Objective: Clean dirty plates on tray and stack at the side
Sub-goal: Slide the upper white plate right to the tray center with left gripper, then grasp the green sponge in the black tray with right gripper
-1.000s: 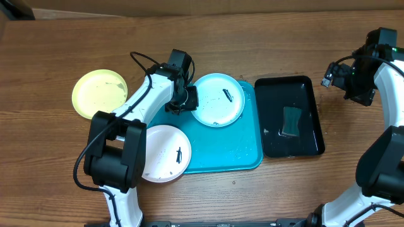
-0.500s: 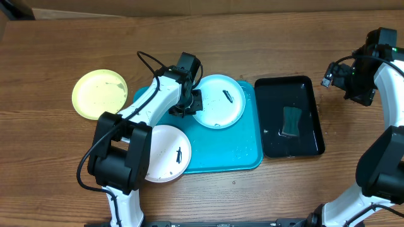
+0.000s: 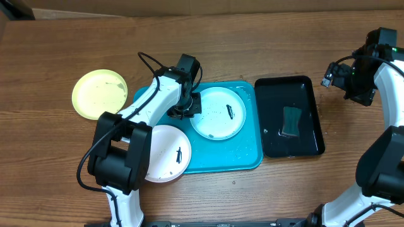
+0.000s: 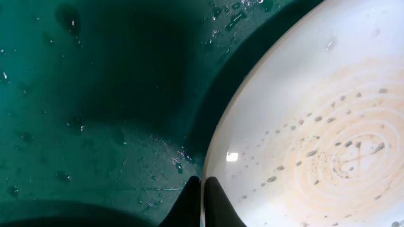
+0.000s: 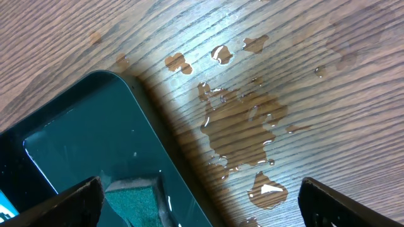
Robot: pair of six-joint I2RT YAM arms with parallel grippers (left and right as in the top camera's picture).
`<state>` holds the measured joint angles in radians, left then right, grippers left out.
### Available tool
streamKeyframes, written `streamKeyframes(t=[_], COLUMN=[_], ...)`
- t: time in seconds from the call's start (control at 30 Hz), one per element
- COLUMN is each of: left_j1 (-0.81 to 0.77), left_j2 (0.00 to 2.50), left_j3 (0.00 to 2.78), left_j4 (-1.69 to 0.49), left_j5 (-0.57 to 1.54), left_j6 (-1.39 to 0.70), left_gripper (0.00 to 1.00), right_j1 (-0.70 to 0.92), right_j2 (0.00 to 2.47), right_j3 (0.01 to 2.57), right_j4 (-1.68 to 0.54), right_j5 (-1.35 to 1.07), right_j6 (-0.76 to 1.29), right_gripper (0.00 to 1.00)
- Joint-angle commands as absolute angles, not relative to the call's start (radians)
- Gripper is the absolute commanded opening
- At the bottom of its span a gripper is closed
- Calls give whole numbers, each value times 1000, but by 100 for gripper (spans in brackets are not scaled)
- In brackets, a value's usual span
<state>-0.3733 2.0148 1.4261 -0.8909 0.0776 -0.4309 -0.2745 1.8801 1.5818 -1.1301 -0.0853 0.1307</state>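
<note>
The light blue plate (image 3: 218, 114) lies on the turquoise tray (image 3: 246, 157), with a dark smudge near its right side. My left gripper (image 3: 190, 107) is shut on its left rim; in the left wrist view the jaws (image 4: 203, 197) pinch the edge of the wet plate (image 4: 315, 126) over the tray (image 4: 95, 94). The white plate (image 3: 165, 153) sits over the tray's front left corner. The yellow-green plate (image 3: 99, 93) lies on the table at the left. My right gripper (image 3: 355, 85) is open and empty, held above the table at the far right (image 5: 202, 208).
A glossy black tray (image 3: 289, 94) stands right of the turquoise tray and holds water and a green sponge (image 3: 291, 121). The right wrist view shows that tray's corner (image 5: 82, 139), the sponge (image 5: 132, 202) and water puddles (image 5: 246, 126) on the wood.
My left gripper has drawn the light blue plate toward the front, from the tray's back edge to inside the tray. The right arm has not moved.
</note>
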Motion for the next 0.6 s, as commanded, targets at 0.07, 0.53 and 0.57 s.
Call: streamKeyframes(t=[0.07,0.53,0.57], left_j1=[-374,-374,-374], left_j2=[2031,2031,2031], left_j3=[1431,1431,1431], left_j4=[-886,-855,-855], left_j5=[70,67,66], left_j6=[-403,-388,-386], left_gripper=[10,10,11], right_j1=[-276,-276,-276], right_j2=[1859,1859,1859], right_j3=[1590,1590,1590], right_j4=[-1127,-1127,-1127], right_j5=[-80,-80,-80], right_j6=[134,134,135], right_gripper=[100,100,100])
